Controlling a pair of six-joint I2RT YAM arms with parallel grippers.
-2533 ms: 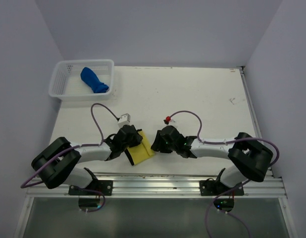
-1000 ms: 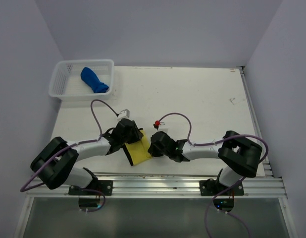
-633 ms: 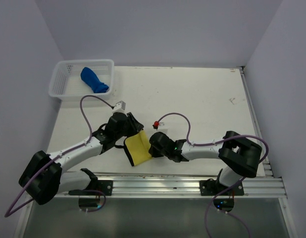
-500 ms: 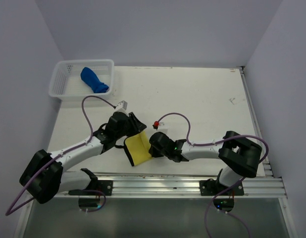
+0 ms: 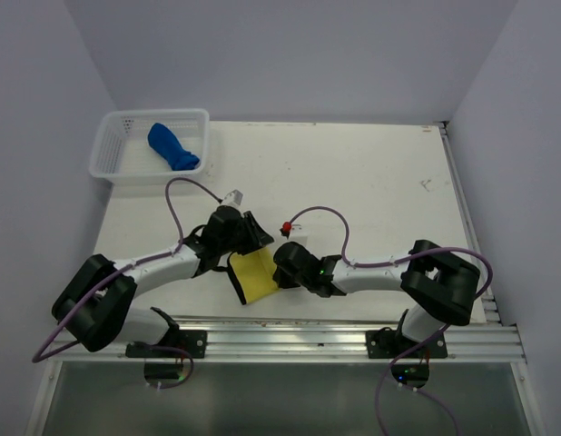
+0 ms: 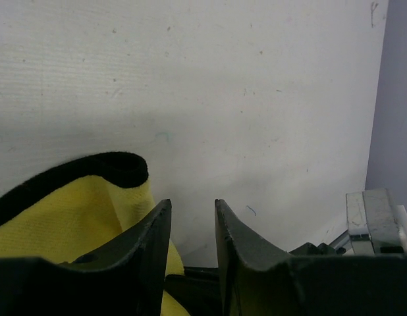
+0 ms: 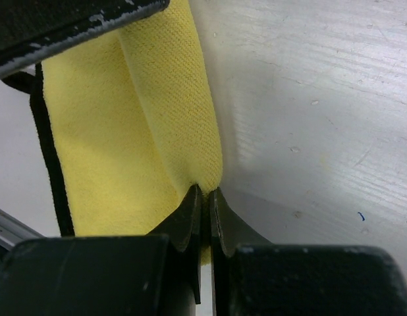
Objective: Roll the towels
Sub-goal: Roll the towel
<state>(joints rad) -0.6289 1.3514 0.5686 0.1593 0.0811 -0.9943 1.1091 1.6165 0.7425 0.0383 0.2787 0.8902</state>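
The right gripper (image 7: 205,194) pinches a fold of the yellow towel (image 7: 118,131). The left gripper (image 6: 191,209), jaws narrowly apart and empty, should grip the towel too, so the roll stays tight and even.

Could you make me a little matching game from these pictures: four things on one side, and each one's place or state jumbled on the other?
Things:
1 blue towel
2 yellow towel
3 left end effector
4 right end effector

Place or state:
A open, gripping nothing
B in the basket
C shut on the yellow towel
D on the table, near its front edge

Pairs: 1-B, 2-D, 3-A, 4-C
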